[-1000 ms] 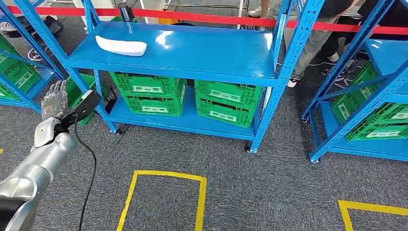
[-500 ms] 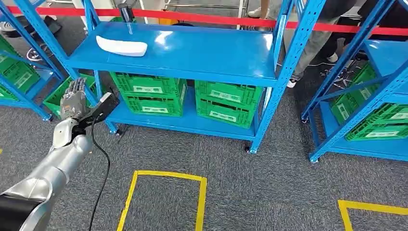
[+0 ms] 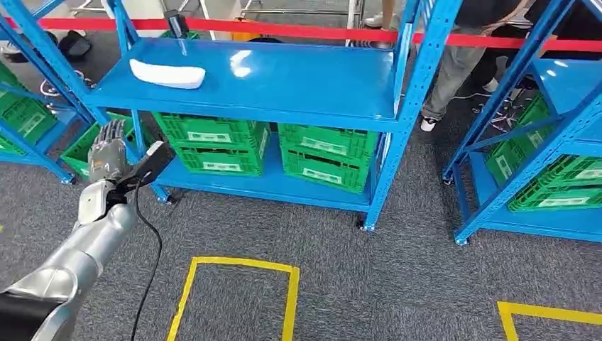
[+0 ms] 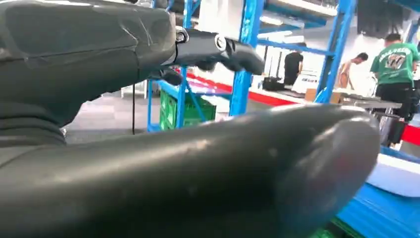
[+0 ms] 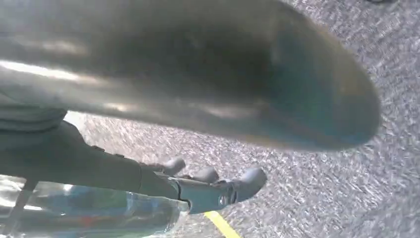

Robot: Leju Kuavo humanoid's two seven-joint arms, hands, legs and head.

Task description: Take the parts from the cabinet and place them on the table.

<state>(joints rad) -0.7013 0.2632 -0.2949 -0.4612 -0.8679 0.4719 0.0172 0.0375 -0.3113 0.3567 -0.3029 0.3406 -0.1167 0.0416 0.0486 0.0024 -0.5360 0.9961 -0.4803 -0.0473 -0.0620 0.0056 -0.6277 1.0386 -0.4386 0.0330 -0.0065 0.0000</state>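
1. The left robot hand (image 3: 108,150) stands at the left of the head view, raised on its silver arm (image 3: 85,238), its fingers straight, apart and pointing up, with nothing in them.
2. In the left wrist view the same hand's thick grey thumb (image 4: 208,168) runs across the lower part of the frame and its dark fingers (image 4: 218,49) reach out along the top, apart from the thumb and holding nothing.
3. The right robot hand (image 5: 198,188) shows in the right wrist view over grey carpet (image 5: 317,188); its fingers stretch out apart from the thumb (image 5: 208,74), and nothing is in its grasp.
4. The white part (image 3: 167,74) lies flat on the upper blue shelf (image 3: 284,82) of the cabinet, in the upper left of the head view, near the shelf's left end and well apart from the left hand.
5. In the left wrist view the part (image 4: 396,176) appears as a pale shape at the right edge, resting on the blue shelf.
6. Green crates (image 3: 270,145) sit side by side on the lower shelf under the part.
7. A black cable (image 3: 145,249) hangs from the left wrist down towards the carpet.
8. Yellow tape (image 3: 241,268) marks a rectangle on the floor at the lower centre of the head view.
9. A red barrier strip (image 3: 298,30) runs across the top of the frame behind the cabinet, and a person's legs (image 3: 451,67) stand beyond it at upper right.
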